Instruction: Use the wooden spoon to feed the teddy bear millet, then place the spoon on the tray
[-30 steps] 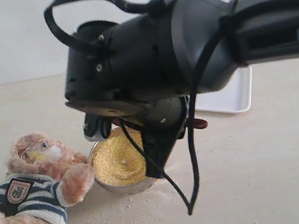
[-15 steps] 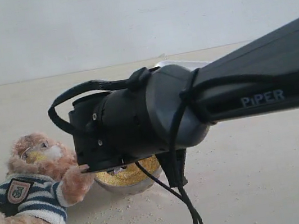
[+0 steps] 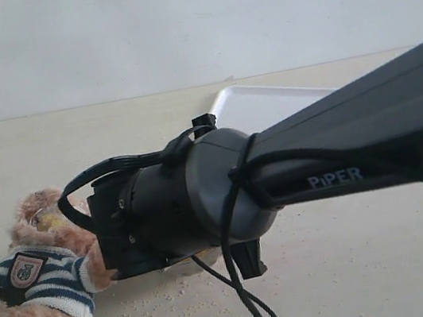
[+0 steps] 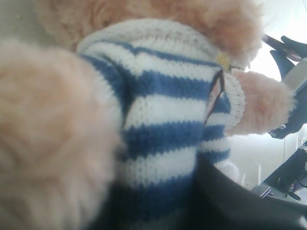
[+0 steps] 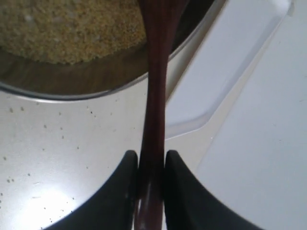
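Observation:
The teddy bear point(image 3: 30, 284) lies at the lower left in its striped shirt point(image 4: 163, 120), which fills the left wrist view. My left gripper presses into the bear's body; only a dark finger point(image 4: 235, 201) shows beside the shirt. My right gripper point(image 5: 151, 165) is shut on the slim handle of the wooden spoon point(image 5: 156, 86). The handle reaches over the rim of the steel bowl point(image 5: 96, 88) holding the millet point(image 5: 72, 28); the spoon's round end is out of the picture. The white tray point(image 3: 267, 105) lies behind. In the exterior view the right arm point(image 3: 179, 208) hides the bowl and spoon.
Loose grains point(image 3: 163, 311) are scattered on the beige table in front of the bear. In the right wrist view the tray point(image 5: 230, 62) lies just beside the bowl. A black cable point(image 3: 247, 306) hangs from the right wrist.
The right arm has dropped lower and swung left toward the bear. It now covers the bowl, and the tray behind shows more fully.

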Controlling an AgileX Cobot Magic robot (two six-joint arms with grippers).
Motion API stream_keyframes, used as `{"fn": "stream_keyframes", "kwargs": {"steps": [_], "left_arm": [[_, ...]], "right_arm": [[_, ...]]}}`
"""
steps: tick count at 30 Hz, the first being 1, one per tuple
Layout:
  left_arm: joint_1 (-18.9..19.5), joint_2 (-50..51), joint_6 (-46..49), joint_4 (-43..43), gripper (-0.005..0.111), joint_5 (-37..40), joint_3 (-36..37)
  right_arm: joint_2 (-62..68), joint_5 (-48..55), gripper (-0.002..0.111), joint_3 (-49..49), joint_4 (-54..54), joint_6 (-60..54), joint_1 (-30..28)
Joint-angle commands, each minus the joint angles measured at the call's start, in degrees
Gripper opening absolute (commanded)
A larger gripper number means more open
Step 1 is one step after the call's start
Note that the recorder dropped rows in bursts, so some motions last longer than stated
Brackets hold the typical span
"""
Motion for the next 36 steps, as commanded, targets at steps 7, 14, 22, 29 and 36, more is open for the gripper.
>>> {"fn": "stream_keyframes", "kwargs": {"steps": [7, 14, 22, 29, 36], "left_arm": [[0.1, -0.4, 0.1, -0.8, 0.005, 1.1, -0.2], [0.1, -0.4, 0.1, -0.8, 0.005, 1.1, -0.2], [0.1, -0.4, 0.1, -0.8, 0.005, 1.1, -0.2], [0.1, -0.4, 0.1, -0.8, 0.005, 1.1, -0.2], [0.1, -0.4, 0.1, -0.8, 0.005, 1.1, -0.2]], "right_arm": [[-0.3, 0.1, 0.001, 0.1, 3.3, -2.6, 1.7], [-0.3, 0.1, 0.001, -1.1, 6.0, -2.7, 2.1], [-0.3, 0.1, 0.001, -5.2, 11.4, -3.2, 2.1], [-0.3, 0.1, 0.001, -5.5, 16.3, -3.2, 2.0], [-0.4, 0.1, 0.001, -5.5, 16.7, -3.0, 2.0]]}}
